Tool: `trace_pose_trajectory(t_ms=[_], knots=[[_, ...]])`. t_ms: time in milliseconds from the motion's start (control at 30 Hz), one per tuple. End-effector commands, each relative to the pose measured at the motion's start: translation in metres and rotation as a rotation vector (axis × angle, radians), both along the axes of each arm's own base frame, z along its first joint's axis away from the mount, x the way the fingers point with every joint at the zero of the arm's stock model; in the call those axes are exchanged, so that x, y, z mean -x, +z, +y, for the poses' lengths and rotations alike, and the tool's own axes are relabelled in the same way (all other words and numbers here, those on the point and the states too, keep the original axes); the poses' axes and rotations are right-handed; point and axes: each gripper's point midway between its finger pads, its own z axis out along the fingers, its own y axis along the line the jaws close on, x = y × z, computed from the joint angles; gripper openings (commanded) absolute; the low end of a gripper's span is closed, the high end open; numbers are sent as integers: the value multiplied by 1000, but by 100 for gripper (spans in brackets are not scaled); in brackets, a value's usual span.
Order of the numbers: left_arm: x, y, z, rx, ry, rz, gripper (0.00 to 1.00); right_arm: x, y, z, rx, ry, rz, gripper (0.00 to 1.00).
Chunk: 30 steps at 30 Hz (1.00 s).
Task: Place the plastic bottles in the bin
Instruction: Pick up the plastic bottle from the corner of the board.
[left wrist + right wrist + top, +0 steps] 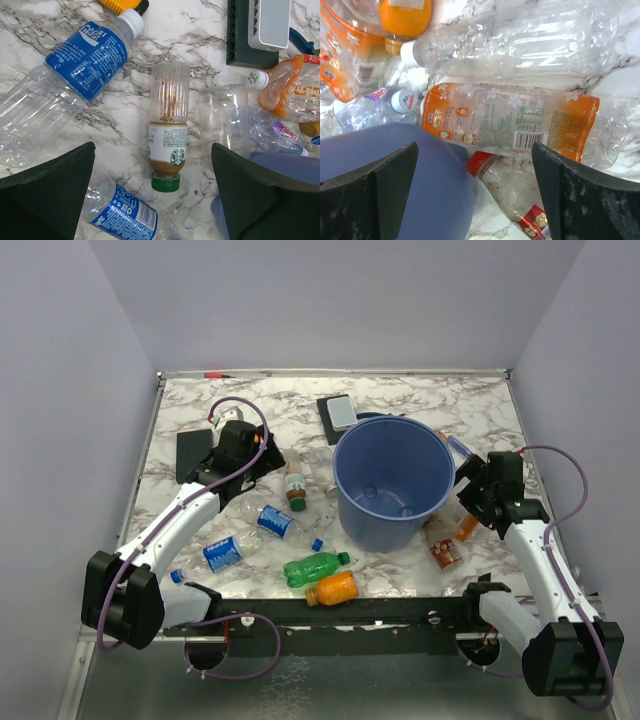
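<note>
Now both tools are gaping apart, holding nothing. The left tool (152,200) is hovering over the brown bottle (168,150) left of the bin (385,525). The right tool (475,195) is hanging over an orange-label bottle (520,122) just right of the bin. A green bottle (316,567) is lying on the tabletop (290,405) in front of the bin.

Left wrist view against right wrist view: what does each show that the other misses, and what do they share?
Only the left wrist view shows the brown bottle with its green cap, lying between the fingers. It also shows two blue-label bottles and the black box.

Only the right wrist view shows the red-capped bottle, lying against the bin.

Both show the bin wall, the marble table and orange-labelled bottles. I cannot tell whether those are the same ones.
</note>
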Motion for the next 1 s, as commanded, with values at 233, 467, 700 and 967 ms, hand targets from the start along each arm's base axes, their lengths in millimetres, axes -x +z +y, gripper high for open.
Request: trace_pose_trajectory(t_ms=[233,467,700,967], knots=[[1,2,-6,32,-28,-3,99,76,-28,44,-144,125,226,94],[2,4,-8,45,-30,-7,99,97,-49,47,-134,94,326,100],[2,5,-8,47,-32,-9,99,100,-66,47,-122,64,359,100],[3,6,-8,50,-28,-15,99,98,-73,57,-113,126,363,100]])
